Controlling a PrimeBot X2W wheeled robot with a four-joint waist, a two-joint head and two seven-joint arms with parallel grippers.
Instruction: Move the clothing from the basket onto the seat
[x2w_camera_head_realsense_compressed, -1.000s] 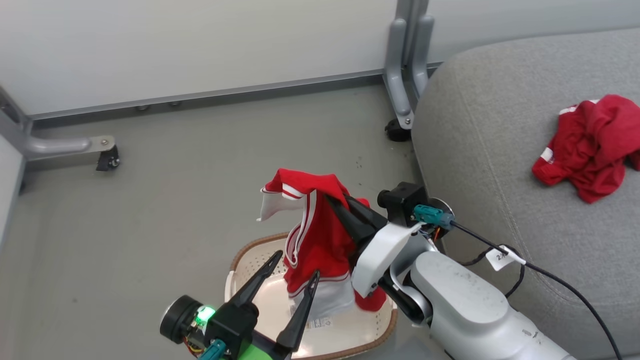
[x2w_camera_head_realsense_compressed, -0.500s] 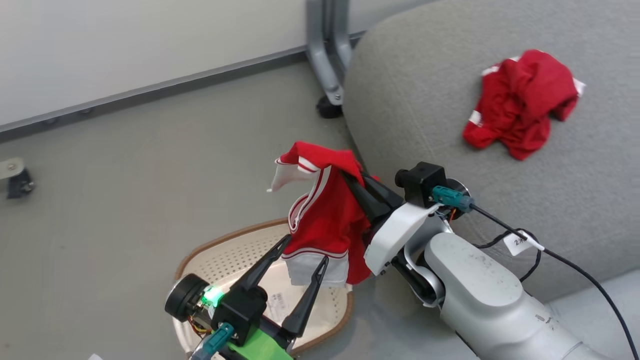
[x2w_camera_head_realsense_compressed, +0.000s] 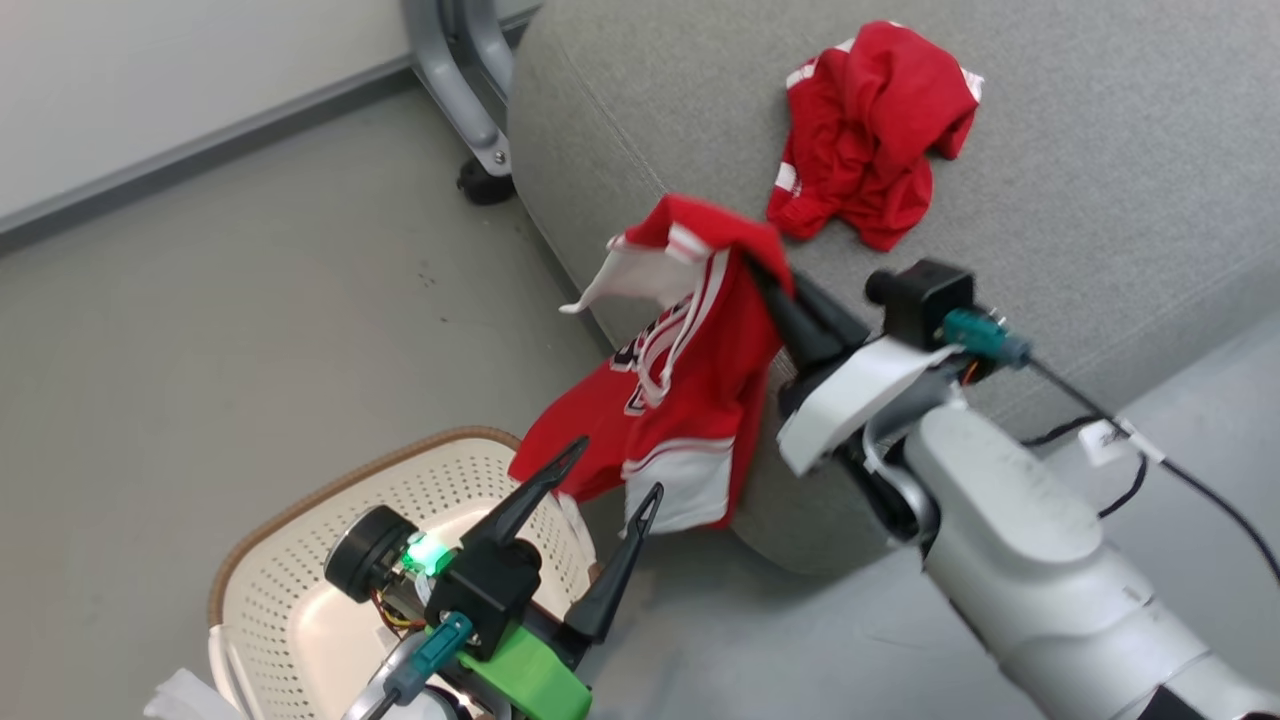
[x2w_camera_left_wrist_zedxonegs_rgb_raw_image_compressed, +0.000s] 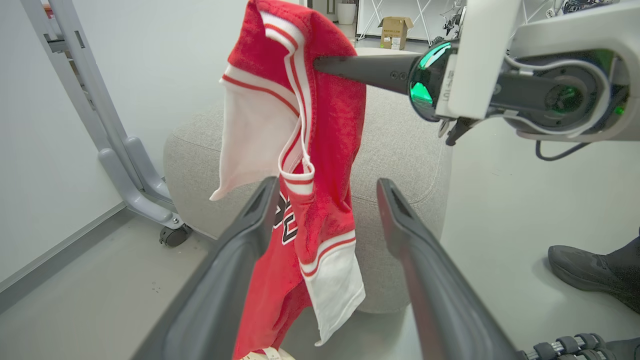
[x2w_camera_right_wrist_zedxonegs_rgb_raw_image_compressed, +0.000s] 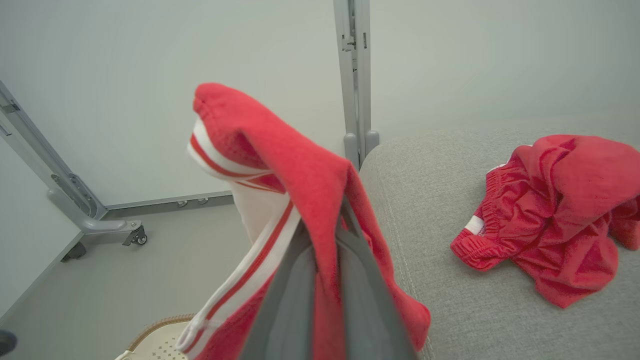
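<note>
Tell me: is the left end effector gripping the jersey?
No; the left end effector stands open, and the right end effector holds the jersey.

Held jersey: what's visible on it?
The held jersey is soft red fabric with white panels, red-and-white stripe trim and partly hidden dark lettering. It hangs crumpled from the right gripper, shut on its top fold, draping beside the seat's front edge, next to the basket. Contact with the seat unclear.

floor: smooth grey | wall: plain, pale | metal frame: grey, castored, by wall
</note>
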